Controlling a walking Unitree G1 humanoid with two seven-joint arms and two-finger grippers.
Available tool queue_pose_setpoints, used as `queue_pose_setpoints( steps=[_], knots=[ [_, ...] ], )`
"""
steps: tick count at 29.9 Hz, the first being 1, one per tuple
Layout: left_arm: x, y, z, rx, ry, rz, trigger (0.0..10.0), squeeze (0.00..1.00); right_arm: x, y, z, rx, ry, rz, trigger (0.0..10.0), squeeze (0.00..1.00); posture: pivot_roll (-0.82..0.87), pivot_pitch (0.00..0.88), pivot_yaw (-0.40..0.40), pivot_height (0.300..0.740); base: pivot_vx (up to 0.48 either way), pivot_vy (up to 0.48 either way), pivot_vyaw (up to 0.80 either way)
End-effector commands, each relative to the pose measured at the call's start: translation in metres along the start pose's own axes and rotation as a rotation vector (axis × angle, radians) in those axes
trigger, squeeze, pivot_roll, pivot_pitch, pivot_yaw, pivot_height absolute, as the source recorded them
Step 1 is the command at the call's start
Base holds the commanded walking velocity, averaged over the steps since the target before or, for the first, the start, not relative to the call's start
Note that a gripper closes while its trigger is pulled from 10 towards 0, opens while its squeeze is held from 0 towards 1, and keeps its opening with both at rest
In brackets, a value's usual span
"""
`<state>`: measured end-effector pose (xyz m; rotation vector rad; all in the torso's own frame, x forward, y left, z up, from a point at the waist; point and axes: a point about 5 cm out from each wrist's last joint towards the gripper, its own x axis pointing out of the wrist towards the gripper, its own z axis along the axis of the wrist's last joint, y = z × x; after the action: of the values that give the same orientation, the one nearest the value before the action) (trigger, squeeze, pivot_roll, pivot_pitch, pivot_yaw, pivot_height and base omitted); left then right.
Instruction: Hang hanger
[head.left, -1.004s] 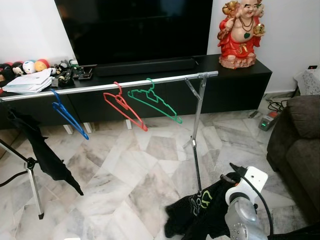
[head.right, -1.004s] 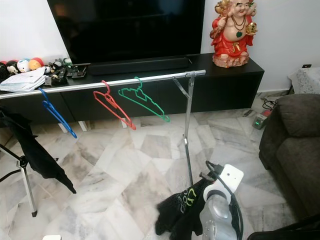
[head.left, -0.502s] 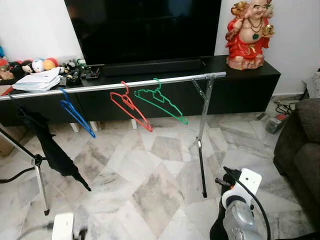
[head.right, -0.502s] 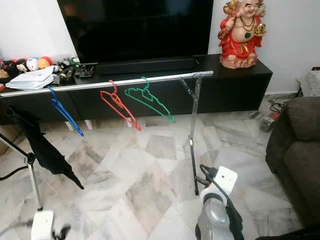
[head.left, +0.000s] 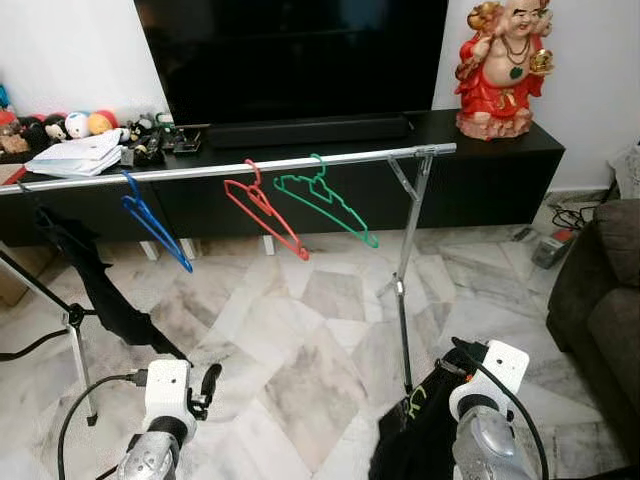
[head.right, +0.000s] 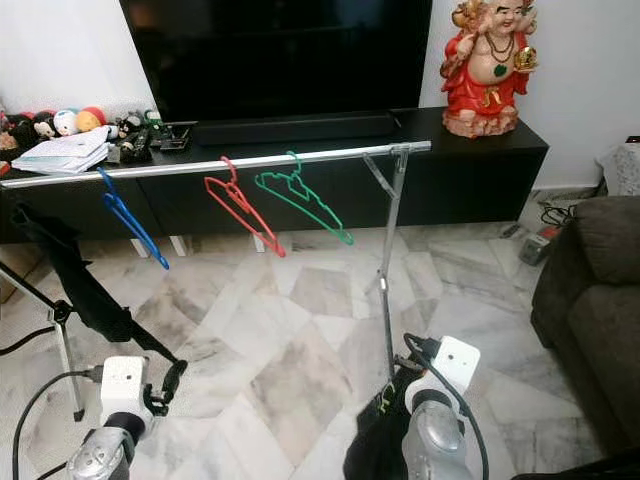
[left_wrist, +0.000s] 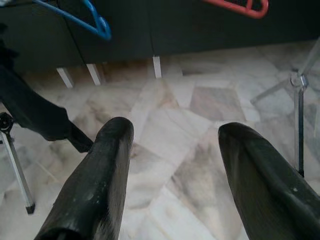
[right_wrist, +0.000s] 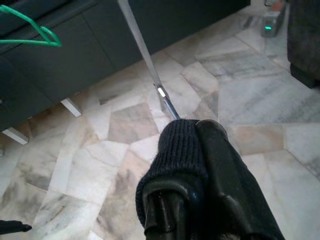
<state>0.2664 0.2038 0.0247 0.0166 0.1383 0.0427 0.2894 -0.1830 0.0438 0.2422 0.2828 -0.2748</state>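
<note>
Low down, right tool clamping black garment, left tool spread.

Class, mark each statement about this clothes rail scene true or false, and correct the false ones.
1. Three hangers hang on the rail: blue hanger, red hanger, green hanger. True.
2. The left tool is shut on a hanger. False: its fingers are apart with nothing between them.
3. The right tool is shut on a dark garment. True.
4. The red statue stands on the floor. False: it stands on the black TV cabinet.
5. The green hanger hangs nearest the rail's right upright. True.
</note>
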Motion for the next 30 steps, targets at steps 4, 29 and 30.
queue_pose_setpoints(
  steps=[4, 29, 30],
  knots=[
    [-0.004, 0.001, -0.003, 0.0, 0.027, 0.013, 10.0, 0.0, 0.0, 0.009, 0.001, -0.012, -0.021, 0.047, 10.0, 0.0, 0.01, 0.042, 0.103, 0.74, 0.0, 0.0, 0.79],
    [0.0, -0.022, -0.003, -0.063, 0.034, 0.01, 10.0, 0.0, 0.009, 0.002, 0.014, -0.054, -0.04, 0.067, 10.0, 0.0, -0.02, 0.038, 0.009, 0.74, 0.0, 0.0, 0.22],
    [0.0, -0.023, -0.003, -0.064, 0.033, 0.009, 10.0, 0.0, 0.01, 0.001, 0.016, -0.057, -0.042, 0.066, 10.0, 0.0, -0.02, 0.04, 0.005, 0.74, 0.0, 0.0, 0.0]
  ],
)
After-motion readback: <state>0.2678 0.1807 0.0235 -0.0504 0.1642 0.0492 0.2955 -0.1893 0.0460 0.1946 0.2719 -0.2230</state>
